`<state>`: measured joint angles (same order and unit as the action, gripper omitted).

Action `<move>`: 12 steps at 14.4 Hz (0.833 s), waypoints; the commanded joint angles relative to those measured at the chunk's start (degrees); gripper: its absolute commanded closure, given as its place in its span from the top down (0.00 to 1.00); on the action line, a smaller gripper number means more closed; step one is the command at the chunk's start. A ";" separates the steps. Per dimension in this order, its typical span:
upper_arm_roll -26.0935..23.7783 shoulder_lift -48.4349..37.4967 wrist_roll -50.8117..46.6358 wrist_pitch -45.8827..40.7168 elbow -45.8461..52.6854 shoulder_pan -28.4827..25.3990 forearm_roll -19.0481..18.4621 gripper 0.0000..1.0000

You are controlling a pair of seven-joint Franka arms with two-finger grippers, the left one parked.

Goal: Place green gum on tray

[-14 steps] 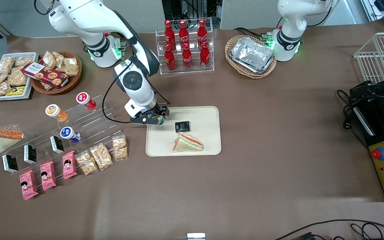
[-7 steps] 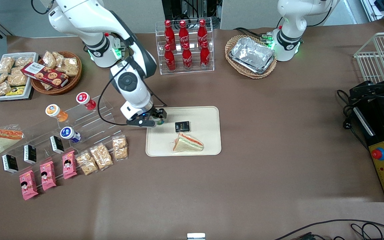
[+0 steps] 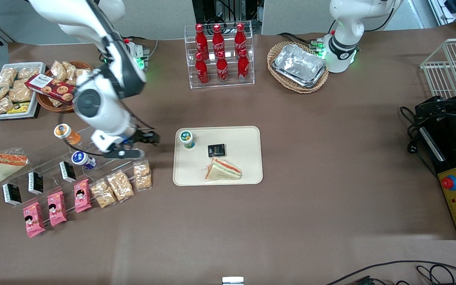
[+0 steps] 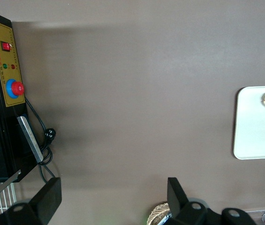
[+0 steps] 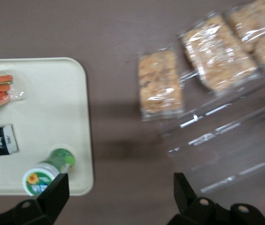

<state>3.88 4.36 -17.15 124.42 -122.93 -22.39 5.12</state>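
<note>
The gum [image 3: 187, 138] stands upright on the tray [image 3: 244, 174], in the tray's upper-left corner as the front frame shows it, near a black packet [image 3: 216, 150] and a sandwich [image 3: 223, 170]. The end effector [image 3: 139, 144] hangs apart from the tray at centre-left of the frame, above the clear rack [image 3: 105, 152], its fingers spread with nothing between them. In the wrist picture the gum [image 5: 48, 171] sits just inside the tray's rim [image 5: 87, 122]. To my eye the placing is done: the bottle is free and steady. At most, the arm may have to pull clear.
</note>
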 commanded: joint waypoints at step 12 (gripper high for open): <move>-0.45 -2.60 17.23 -34.93 29.92 20.28 -0.11 1.00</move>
<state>4.01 -1.38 -1.87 95.84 -101.06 -4.69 5.11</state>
